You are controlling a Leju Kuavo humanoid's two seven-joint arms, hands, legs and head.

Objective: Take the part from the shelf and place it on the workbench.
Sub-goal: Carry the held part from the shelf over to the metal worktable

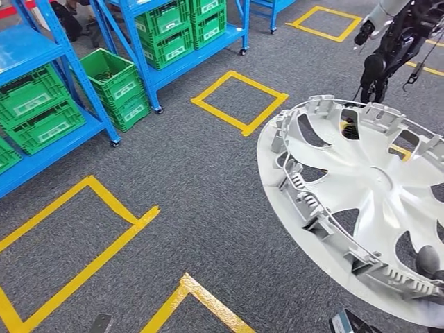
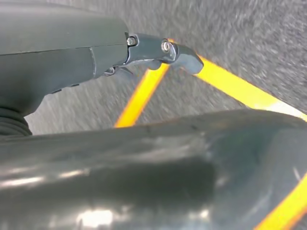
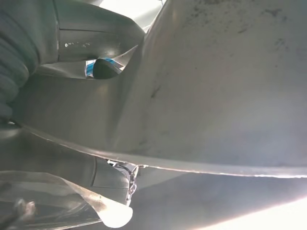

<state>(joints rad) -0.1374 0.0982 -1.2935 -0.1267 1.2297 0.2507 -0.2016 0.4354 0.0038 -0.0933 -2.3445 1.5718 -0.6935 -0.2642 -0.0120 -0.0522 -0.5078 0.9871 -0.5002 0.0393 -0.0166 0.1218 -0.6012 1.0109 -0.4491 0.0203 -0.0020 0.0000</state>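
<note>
The part is a silver wheel cover (image 1: 361,187), held tilted in the air at the right of the head view with its ribbed inner side toward me. My right hand (image 1: 427,261) grips it near the lower rim, where a dark fingertip shows through one of the openings. In the right wrist view the cover's smooth face (image 3: 224,81) lies close against my right hand (image 3: 90,38). My left hand (image 2: 108,52) hangs over the grey carpet with its fingers stretched out and nothing in it.
Blue shelves (image 1: 57,55) loaded with green crates (image 1: 39,114) stand at the left and the back. Yellow tape squares (image 1: 241,100) mark the grey carpet. A dark machine with a white arm (image 1: 390,41) stands at the far right.
</note>
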